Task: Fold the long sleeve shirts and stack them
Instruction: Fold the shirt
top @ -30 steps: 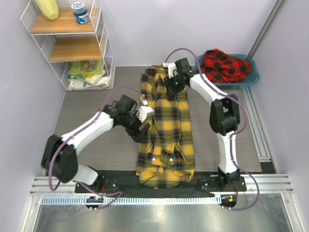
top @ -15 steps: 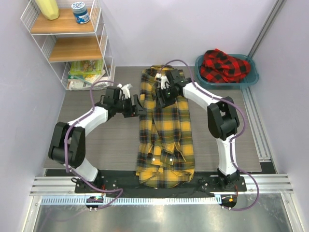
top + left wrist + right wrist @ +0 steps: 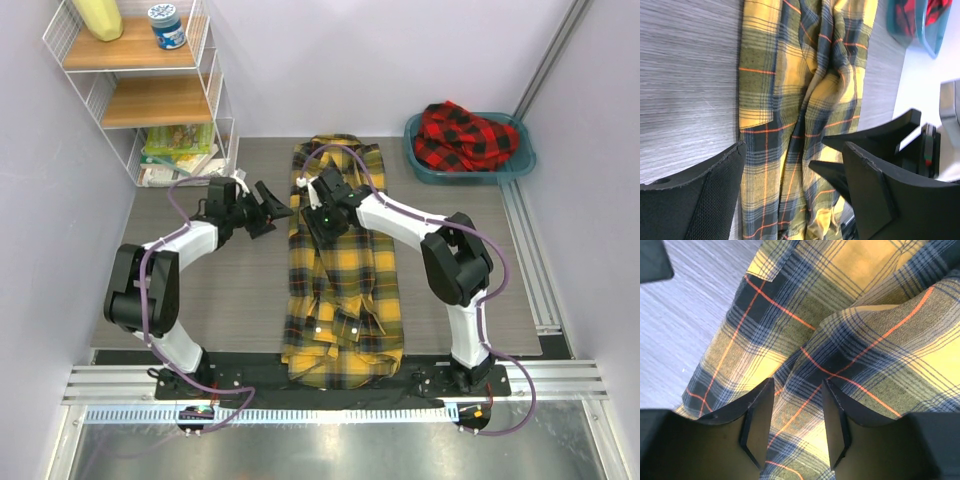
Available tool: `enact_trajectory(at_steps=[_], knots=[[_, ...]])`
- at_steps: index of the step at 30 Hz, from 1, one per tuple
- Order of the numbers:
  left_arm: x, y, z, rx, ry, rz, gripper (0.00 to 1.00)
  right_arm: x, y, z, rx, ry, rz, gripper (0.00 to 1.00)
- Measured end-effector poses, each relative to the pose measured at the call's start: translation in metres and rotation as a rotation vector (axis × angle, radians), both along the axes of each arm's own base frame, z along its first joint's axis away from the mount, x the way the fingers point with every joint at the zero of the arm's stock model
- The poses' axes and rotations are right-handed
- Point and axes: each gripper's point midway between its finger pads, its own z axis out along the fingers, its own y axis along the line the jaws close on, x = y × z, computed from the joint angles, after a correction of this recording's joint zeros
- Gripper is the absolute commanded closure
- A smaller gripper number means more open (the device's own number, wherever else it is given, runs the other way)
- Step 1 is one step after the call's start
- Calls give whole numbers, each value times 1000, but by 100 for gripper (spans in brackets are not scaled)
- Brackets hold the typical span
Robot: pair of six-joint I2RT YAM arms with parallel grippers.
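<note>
- Top external view: wire shelf [image 3: 205,75] stands at the far left corner, well behind and to the left of the left fingers. It holds a blue-lidded jar [image 3: 167,26] on top and books [image 3: 180,150] at the bottom.
- Teal basin [image 3: 522,162] sits at the far right, well off to the right of the right fingers, with the red shirt [image 3: 465,135] heaped inside, crumpled and unfolded.
- Grey table [image 3: 200,300] is bare under the left fingers.
- Left gripper [image 3: 275,205] has its jaws spread wide with nothing between them. It hovers over the table just left of the yellow shirt [image 3: 345,290], tips aimed at its left edge.
- Right gripper [image 3: 796,385] is down on the shirt's far half, just across from the left fingertips. The right arm crosses over the cloth to its right.
- Right jaws are partly apart with a raised fold running into the gap; can't tell if it is pinched.
- Yellow shirt lies lengthwise mid-table as a long folded strip, with the collar end beyond both sets of fingers.
- Its buttoned cuffs lie at the near end, overlapping the black strip at the table edge.
- The check is yellow and black with thin orange lines.
- Cloth is flat along the left edge, with a squared flap ahead of the left fingers, and rumpled into ridges at the right fingers.
</note>
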Motion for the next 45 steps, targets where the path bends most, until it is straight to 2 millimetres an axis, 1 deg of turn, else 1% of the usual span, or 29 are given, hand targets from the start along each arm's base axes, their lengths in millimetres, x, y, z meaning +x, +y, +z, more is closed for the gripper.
enact_trajectory(at_steps=[4, 6, 7, 9, 10, 12, 14, 15, 16, 18, 20, 23, 27, 32, 36, 37, 40, 45], knots=[[3, 3, -4, 1, 22, 43, 21, 2, -1, -2, -23, -24, -11, 51], [5, 4, -7, 1, 34, 64, 21, 4, -4, -3, -37, -31, -18, 54], [6, 5, -7, 1, 39, 73, 21, 5, -6, -4, -46, -37, -23, 60], [8, 6, -9, 3, 44, 88, 21, 7, -9, -6, -64, -44, -31, 64], [9, 6, -9, 3, 47, 93, 20, 8, -10, -7, -71, -46, -34, 72], [13, 6, -9, 2, 51, 105, 20, 8, -12, -11, -83, -41, -36, 83], [14, 5, -10, 3, 51, 108, 20, 7, -13, -15, -91, -33, -35, 89], [14, 5, -11, 6, 53, 110, 20, 6, -12, -15, -89, -28, -33, 89], [14, 3, -11, 7, 54, 108, 20, 5, -12, -15, -89, -26, -31, 77], [13, 0, -13, 10, 58, 102, 20, 3, -11, -13, -82, -14, -27, 64], [11, -4, -15, 12, 60, 93, 20, 3, -7, -9, -66, -7, -20, 56], [11, -8, -15, 13, 60, 85, 20, 1, -2, -5, -51, -8, -8, 53], [12, -8, -16, 17, 59, 90, 16, -6, 3, -5, -57, -8, 9, 52], [14, -6, -18, 25, 61, 106, 12, -11, 7, -8, -87, -24, 18, 53], [14, -6, -21, 18, 78, 118, 11, -10, 4, -19, -124, -25, 16, 68], [14, -6, -22, 18, 82, 118, 11, -9, 3, -22, -135, -24, 13, 79], [14, -6, -25, 16, 89, 120, 10, -8, -2, -30, -168, -24, 13, 98], [15, -7, -22, 10, 78, 116, 12, -6, -7, -30, -180, -27, 10, 99]])
